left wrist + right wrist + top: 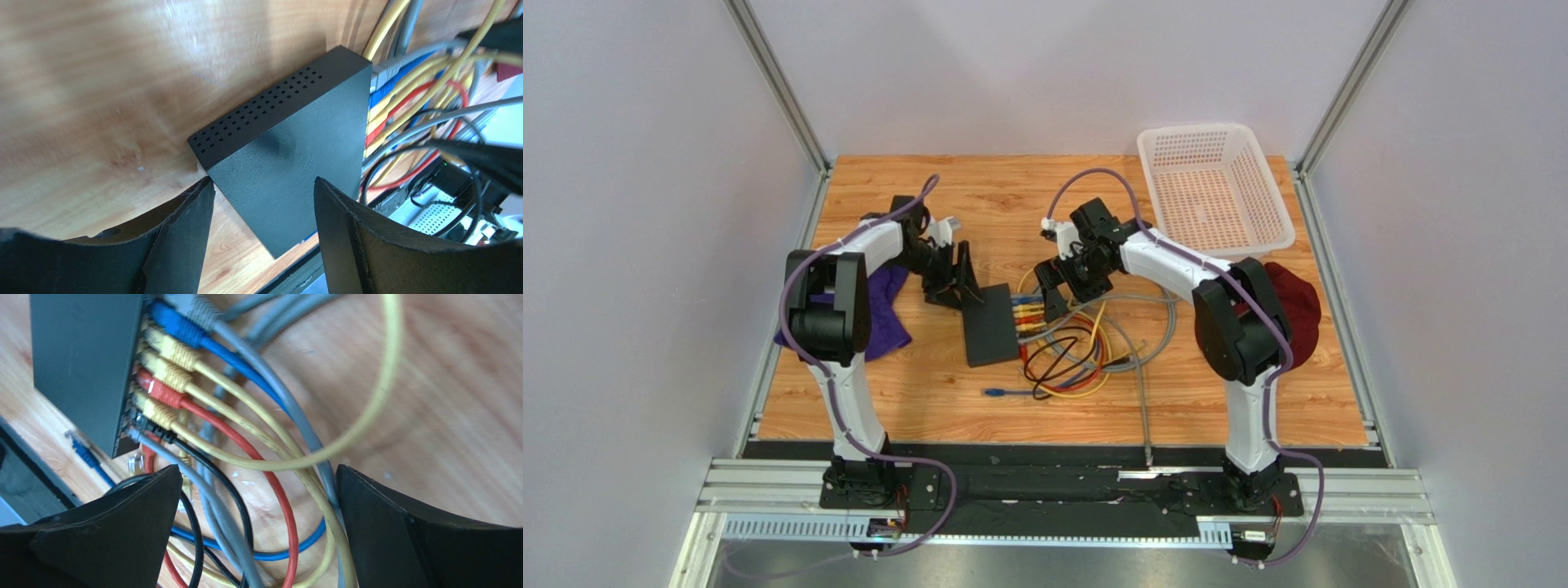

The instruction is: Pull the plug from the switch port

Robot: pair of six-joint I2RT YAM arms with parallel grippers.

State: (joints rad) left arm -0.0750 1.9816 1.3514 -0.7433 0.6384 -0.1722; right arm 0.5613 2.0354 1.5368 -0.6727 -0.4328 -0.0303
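Note:
The switch [989, 325] is a flat black box lying on the wooden table, with several plugs in the row of sockets on its right edge. In the right wrist view the switch [83, 361] holds grey, blue [175, 327], yellow [166, 350], red [156, 392] and black plugs. My right gripper [1063, 282] is open and empty; in its wrist view it [258, 496] hovers over the loose cables beside the plugs. My left gripper [952, 276] is open and empty over the switch's far left end; in its wrist view it [264, 202] straddles a corner of the switch [294, 147].
A tangle of coloured cables [1069, 349] spreads right of the switch, with a loose blue plug [995, 393] in front. A white basket [1216, 184] stands at the back right. A purple cloth [879, 312] lies under the left arm, a dark red cloth [1293, 300] by the right arm.

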